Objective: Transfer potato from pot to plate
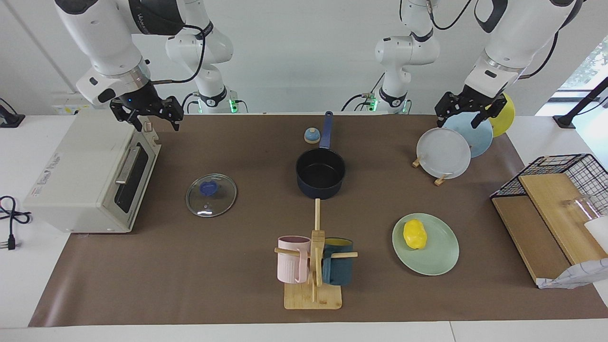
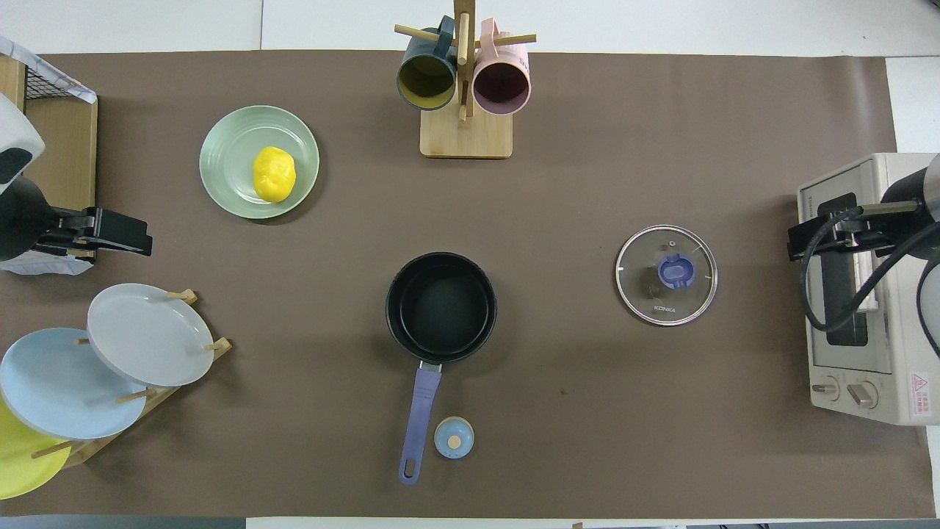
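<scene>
Looking across the table, we see the potato [image 1: 414,234] lying on the plate [image 1: 439,261], a pale green one toward the left arm's end of the table. The pot [image 1: 320,173] sits in the middle of the table, nearer to the robots than the plate, and its black inside holds nothing. Its long blue handle points toward the robots. Just beside the handle we see a small blue bell [image 1: 311,136].

A wooden mug stand [image 1: 313,285] is farther from the robots than the pot. A pink mug [image 1: 292,259] and a dark teal mug [image 1: 338,268] hang on it. A glass lid [image 1: 211,195] with a blue knob lies flat toward the right arm's end, well apart from the pot. We can read "KONKA" on the lid in the overhead view. Beside it at that end stands a white toaster oven [image 1: 90,178]. It has a red warning sticker near its knobs, but we cannot read that one.

Toward the left arm's end, a plate rack [image 1: 430,171] holds a grey-white plate [image 1: 444,153], a light blue plate [image 1: 472,133] and a yellow plate [image 1: 503,116]. A wire basket [image 1: 560,180] and wooden boards are at the table's edge there.

The left gripper [image 1: 468,114] hangs in the air over the plate rack. Its fingers are spread apart and hold nothing. The right gripper [image 1: 152,116] hangs over the toaster oven. Its fingers are spread too, and they touch nothing.
</scene>
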### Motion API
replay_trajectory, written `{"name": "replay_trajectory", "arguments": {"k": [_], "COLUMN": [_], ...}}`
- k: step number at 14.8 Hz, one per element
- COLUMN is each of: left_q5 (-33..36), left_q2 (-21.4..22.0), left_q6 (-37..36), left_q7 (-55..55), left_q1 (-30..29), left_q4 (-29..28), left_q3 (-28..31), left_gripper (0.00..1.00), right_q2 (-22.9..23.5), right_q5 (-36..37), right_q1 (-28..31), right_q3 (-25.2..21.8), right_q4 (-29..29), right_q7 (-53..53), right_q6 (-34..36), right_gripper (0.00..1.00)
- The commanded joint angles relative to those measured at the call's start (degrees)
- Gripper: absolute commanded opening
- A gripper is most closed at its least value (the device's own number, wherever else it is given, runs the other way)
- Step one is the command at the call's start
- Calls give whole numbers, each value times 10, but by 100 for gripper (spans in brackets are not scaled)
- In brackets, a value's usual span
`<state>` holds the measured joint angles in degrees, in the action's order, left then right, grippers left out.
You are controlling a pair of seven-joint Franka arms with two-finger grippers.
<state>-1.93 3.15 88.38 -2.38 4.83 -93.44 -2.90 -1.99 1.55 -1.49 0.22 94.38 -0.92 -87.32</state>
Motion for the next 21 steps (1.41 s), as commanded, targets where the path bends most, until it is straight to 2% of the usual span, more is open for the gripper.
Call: {"name": "replay_trajectory", "arguments": {"k": [1,21], "left_q5": [-7,9], "left_q2": [6,6], "left_q6": [-1,-1], "left_q7": [2,13], "left_q1": [-8,-8], "left_q4": [-7,-7], "left_q3": [-2,-2], "left_gripper": [100,100], "right_q2": [-12,-12], "right_q5": [-7,-7], "right_q1": [8,9], "right_q3": [6,6], "right_q4": [12,12], "right_q7": [-7,-7], "right_q6": [-1,-1], "right_gripper": [100,100]}}
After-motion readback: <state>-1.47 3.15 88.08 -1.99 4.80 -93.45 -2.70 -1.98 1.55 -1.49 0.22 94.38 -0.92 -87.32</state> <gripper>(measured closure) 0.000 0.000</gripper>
